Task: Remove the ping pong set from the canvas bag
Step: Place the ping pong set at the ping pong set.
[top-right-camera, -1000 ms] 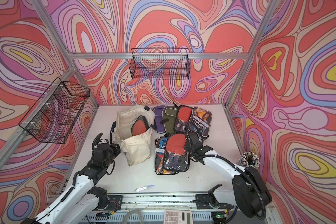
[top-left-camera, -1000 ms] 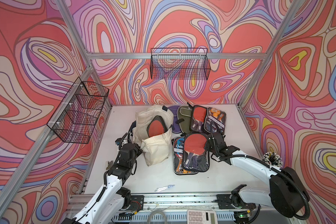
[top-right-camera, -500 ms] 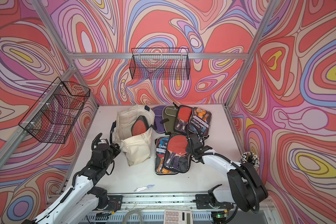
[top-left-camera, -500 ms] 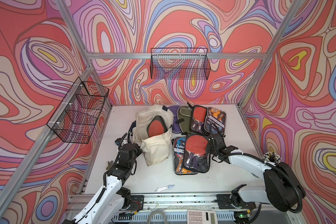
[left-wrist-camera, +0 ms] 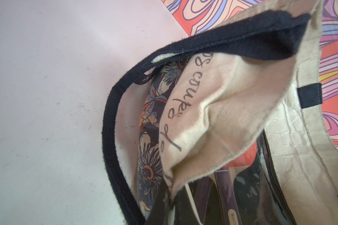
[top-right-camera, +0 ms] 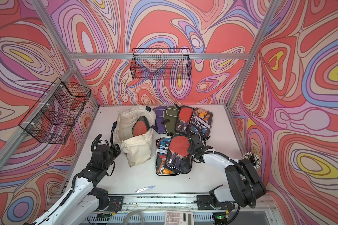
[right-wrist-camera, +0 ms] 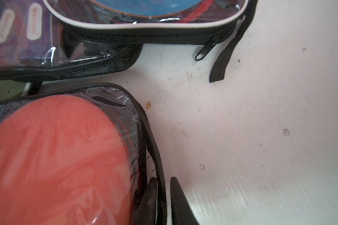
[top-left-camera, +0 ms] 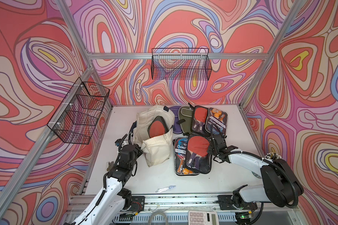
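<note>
The cream canvas bag (top-left-camera: 156,153) (top-right-camera: 139,153) lies slumped at the table's middle left, its mouth gaping. A ping pong set (top-left-camera: 157,128) (top-right-camera: 140,127) with a red paddle sticks out of it. My left gripper (top-left-camera: 141,149) (top-right-camera: 119,150) is shut on the bag's rim cloth (left-wrist-camera: 213,136); its dark fingers show, pinching the fabric. A second ping pong set (top-left-camera: 198,153) (right-wrist-camera: 57,155) in a clear zip case lies on the table right of the bag. My right gripper (top-left-camera: 210,151) (right-wrist-camera: 163,178) straddles this case's black edge, its jaws slightly apart with a gap showing beside one finger.
The loose set rests partly on a blue-labelled set (top-left-camera: 180,153). Further sets (top-left-camera: 216,121) and green (top-left-camera: 185,118) and purple (top-left-camera: 175,116) covers crowd the back. Wire baskets (top-left-camera: 180,64) (top-left-camera: 78,113) hang on the walls. A small wrapper (top-left-camera: 165,188) lies near the front rail.
My right gripper's jaws have parted a little from the loose set's edge, and the set has settled onto the pile. The left arm and the bag have stayed still.
</note>
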You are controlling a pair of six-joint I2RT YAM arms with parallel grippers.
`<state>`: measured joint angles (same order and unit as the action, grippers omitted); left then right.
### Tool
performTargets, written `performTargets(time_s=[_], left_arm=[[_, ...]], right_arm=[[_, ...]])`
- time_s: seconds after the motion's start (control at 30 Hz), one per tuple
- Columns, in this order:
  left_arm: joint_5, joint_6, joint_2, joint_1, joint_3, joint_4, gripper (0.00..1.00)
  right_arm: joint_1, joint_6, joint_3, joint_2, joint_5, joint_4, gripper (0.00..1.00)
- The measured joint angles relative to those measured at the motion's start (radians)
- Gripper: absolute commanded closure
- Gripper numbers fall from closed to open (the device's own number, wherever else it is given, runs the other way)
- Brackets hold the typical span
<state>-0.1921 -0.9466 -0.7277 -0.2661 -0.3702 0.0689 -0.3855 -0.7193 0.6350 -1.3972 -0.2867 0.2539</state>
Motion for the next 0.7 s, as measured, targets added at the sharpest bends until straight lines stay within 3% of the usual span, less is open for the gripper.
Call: performTargets(time_s=[0.1,0.3,0.4,0.7], left_arm=[[0.000,0.000,0.006,0.001,0.006,0.003,1.00],[0.000,0.000,0.007,0.005,0.006,0.003,1.00],[0.000,0.000,0.005,0.005,0.006,0.002,1.00],[0.001,-0.004,-0.010,0.005,0.007,-0.010,1.00]], right_arm=[[0.001,0.005,0.001,0.000,0.000,0.001,0.67],[0.004,0.014,0.006,0.000,0.005,0.006,0.29],[0.005,0.013,0.022,0.003,0.005,0.020,0.24],[0.005,0.030,0.104,0.058,-0.014,0.075,0.23]])
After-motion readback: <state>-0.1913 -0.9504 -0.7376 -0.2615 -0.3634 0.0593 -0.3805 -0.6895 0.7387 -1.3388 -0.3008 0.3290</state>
